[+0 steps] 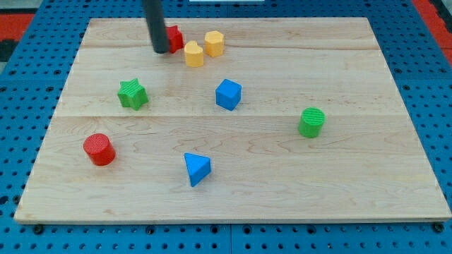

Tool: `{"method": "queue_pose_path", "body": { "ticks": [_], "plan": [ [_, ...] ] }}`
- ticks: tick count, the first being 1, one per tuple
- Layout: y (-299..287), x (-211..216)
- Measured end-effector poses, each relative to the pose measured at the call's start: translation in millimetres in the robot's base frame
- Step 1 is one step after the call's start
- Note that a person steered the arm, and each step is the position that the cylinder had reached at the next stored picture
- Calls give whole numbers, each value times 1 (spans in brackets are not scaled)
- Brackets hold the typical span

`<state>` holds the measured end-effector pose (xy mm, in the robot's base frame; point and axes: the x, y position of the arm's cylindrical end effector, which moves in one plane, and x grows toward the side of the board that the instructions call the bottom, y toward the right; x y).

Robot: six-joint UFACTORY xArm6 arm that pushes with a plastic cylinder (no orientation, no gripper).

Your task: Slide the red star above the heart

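The rod [156, 27] is running out past the view's top edge, so its upper length is not showing. It is standing in front of a red block [174, 37] near the table's [353, 176] top edge, left of centre, and is covering that block's left part; the shape is not showing fully enough to name. My tip [161, 51] is sitting just at that block's left side, and whether the two are touching is not clear. The table's bottom corners are standing out clearly against the pegboard [424, 77].
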<state>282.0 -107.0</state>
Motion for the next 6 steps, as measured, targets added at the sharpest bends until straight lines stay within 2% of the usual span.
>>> {"method": "queue_pose_path", "body": {
  "ticks": [1, 3, 5, 6],
  "plan": [
    [-74, 0],
    [-19, -43],
    [-5, -22],
    [-43, 4]
  ]
}}
